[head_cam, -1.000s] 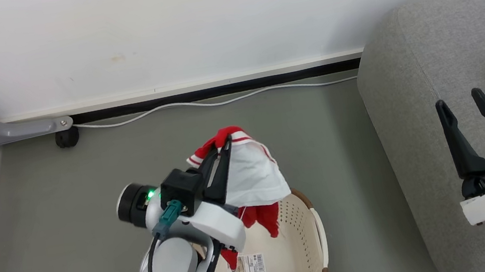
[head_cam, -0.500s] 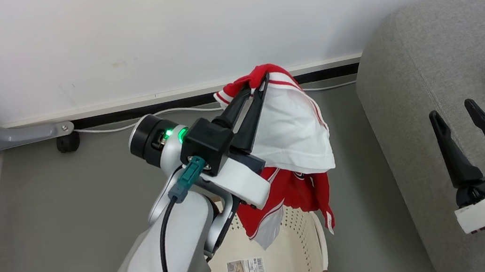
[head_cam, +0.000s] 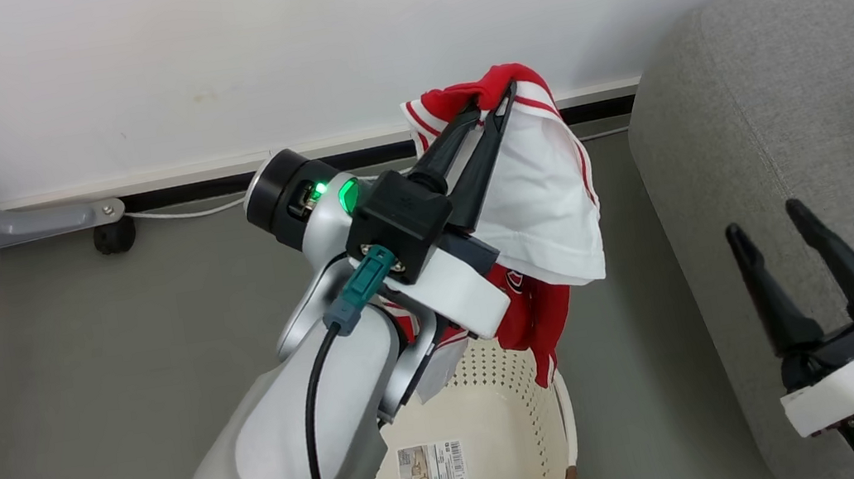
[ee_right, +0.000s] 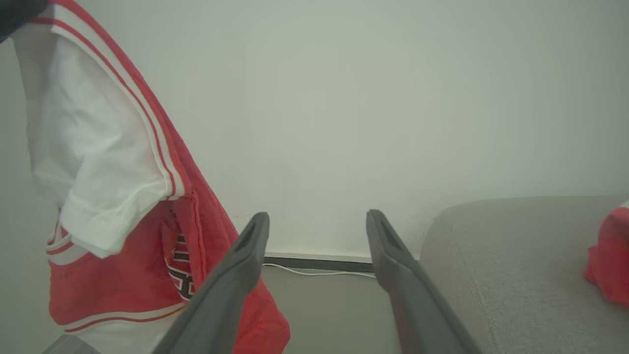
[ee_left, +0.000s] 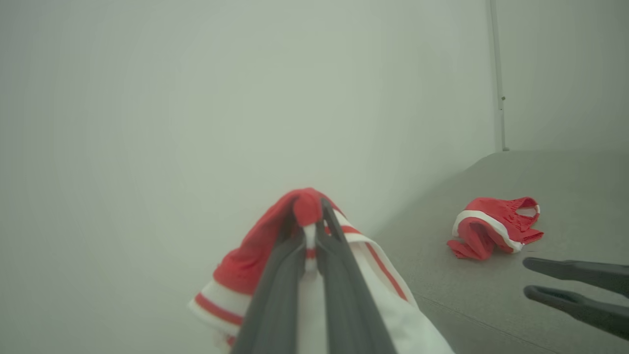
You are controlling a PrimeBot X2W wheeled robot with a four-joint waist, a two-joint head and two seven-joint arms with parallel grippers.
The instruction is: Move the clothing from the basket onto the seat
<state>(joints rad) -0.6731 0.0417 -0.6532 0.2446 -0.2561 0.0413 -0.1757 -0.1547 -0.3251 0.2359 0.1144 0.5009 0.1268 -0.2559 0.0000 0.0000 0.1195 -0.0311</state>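
Head view: the left tool (head_cam: 495, 96) pinches the clothing (head_cam: 546, 198), held above the basket (head_cam: 511, 395); the right tool (head_cam: 764, 219) stands spread by the seat (head_cam: 771, 74). Left wrist view: another red garment (ee_left: 494, 231) lies on the seat. Right wrist view: the clothing hangs left of the spread right tool.

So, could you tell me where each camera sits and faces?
Head: atop robot, looks down at basket, floor, sofa; left gripper clamps the shirt, right gripper open.
Left wrist: along its shut fingers, towards wall and sofa.
Right wrist: along its open fingers, towards wall.
Shared: both wrist views show the shirt and the sofa's red garment.
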